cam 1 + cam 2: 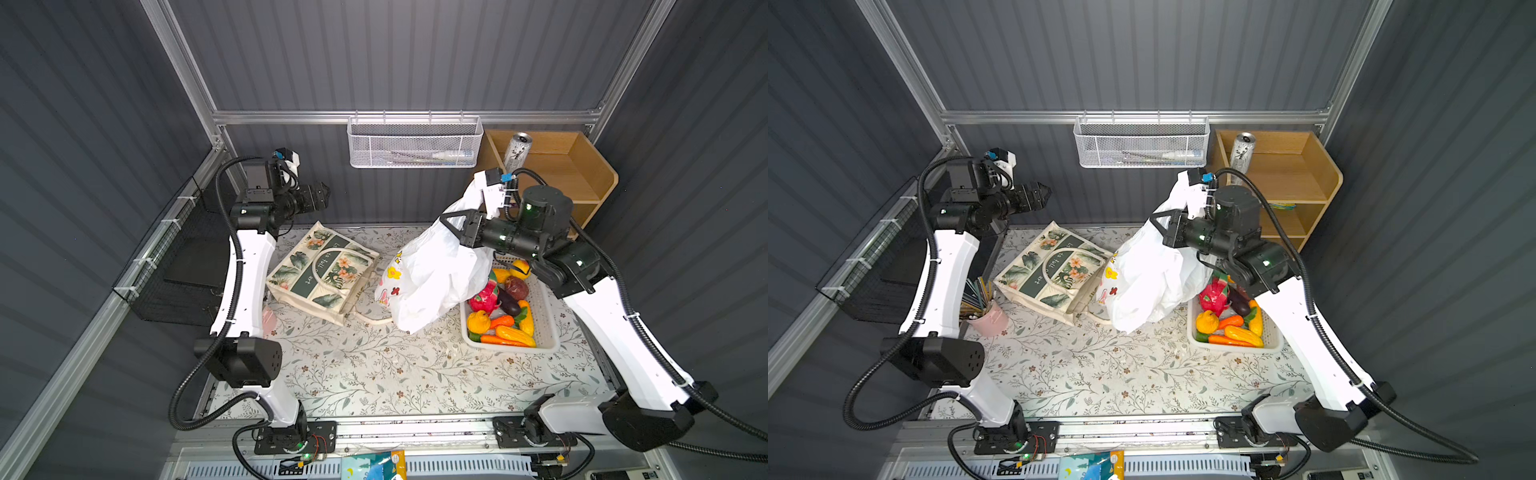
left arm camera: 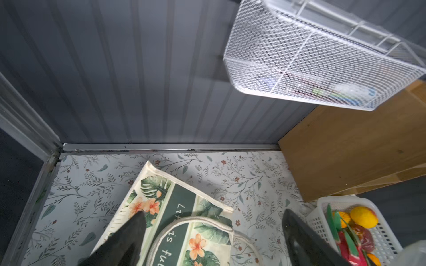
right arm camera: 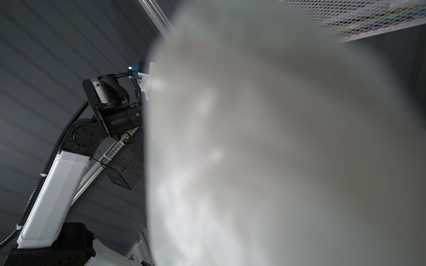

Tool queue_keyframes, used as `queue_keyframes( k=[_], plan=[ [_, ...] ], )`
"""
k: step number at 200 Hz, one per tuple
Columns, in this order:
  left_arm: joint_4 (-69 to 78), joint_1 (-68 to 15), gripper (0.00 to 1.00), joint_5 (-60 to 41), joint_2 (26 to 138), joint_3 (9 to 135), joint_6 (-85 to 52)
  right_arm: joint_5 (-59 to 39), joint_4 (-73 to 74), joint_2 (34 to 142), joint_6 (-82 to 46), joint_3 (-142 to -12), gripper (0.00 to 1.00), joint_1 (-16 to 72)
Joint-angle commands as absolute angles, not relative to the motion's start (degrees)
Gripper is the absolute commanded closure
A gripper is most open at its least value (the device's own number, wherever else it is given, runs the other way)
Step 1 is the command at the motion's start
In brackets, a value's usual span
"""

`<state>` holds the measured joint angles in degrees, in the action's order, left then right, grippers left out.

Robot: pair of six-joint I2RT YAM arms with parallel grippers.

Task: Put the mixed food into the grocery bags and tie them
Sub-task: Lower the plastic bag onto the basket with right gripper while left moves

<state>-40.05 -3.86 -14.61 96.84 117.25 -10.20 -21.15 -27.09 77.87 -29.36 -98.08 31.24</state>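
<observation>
White slotted basket point(image 1: 547, 330) up front holds the toy fruit and veg point(image 1: 501, 321). Beside it, right gripper point(image 1: 451, 226) is pinched tight on the white plastic bag point(image 1: 432, 278), holding it up. Further back, left gripper point(image 2: 213, 213) hangs spread wide, empty, above the canvas tote point(image 1: 320, 274).

Walled on the far, left and right sides with dark grey ribbed panels point(image 1: 395, 54). Framed by aluminium posts point(image 1: 186, 66) slanting up from the far corners, tied by a crossbar point(image 1: 291, 117) along the far wall. Hung on that crossbar, near its middle, a white mesh basket point(image 1: 415, 143), seen close in the left wrist view too. Tucked into the far right corner, a wooden shelf unit point(image 1: 582, 174) with open compartments. Fixed to the left wall, a black wire basket point(image 1: 174, 266). Floored with a pale covering point(image 1: 395, 374) printed with leafy twigs and small brown flowers. Edged on the near side by a metal rail point(image 1: 415, 428). Lit evenly, with soft shadows only.
</observation>
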Motion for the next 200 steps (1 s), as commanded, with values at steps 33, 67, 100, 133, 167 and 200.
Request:
queue_keyframes(
  k=[33,67,100,133,167,200],
  plan=[
    [-37.8,-11.1,0.07,-12.6,88.5,102.9,-9.6,-20.6,-28.0,81.1,-26.5,-99.9,1.0,33.3],
    [-38.9,-14.5,0.07,-6.0,86.3,92.6,-7.5,-17.7,-29.6,80.5,-24.5,-99.0,1.0,33.3],
    [-38.7,-20.1,0.07,2.5,87.9,86.5,-5.7,-14.7,-30.1,77.8,-23.4,-97.1,1.0,33.1],
    [-39.2,-26.0,0.07,8.2,91.1,85.1,-5.1,-12.8,-30.7,75.4,-22.5,-95.1,1.0,32.8],
    [-37.0,-26.9,0.04,8.4,89.5,83.4,-8.5,-17.0,-30.6,75.6,-21.6,-93.7,1.0,32.4],
    [-35.4,-25.5,0.01,5.3,83.7,84.9,-9.7,-18.6,-30.3,76.8,-21.3,-92.5,1.0,32.7]
  ],
)
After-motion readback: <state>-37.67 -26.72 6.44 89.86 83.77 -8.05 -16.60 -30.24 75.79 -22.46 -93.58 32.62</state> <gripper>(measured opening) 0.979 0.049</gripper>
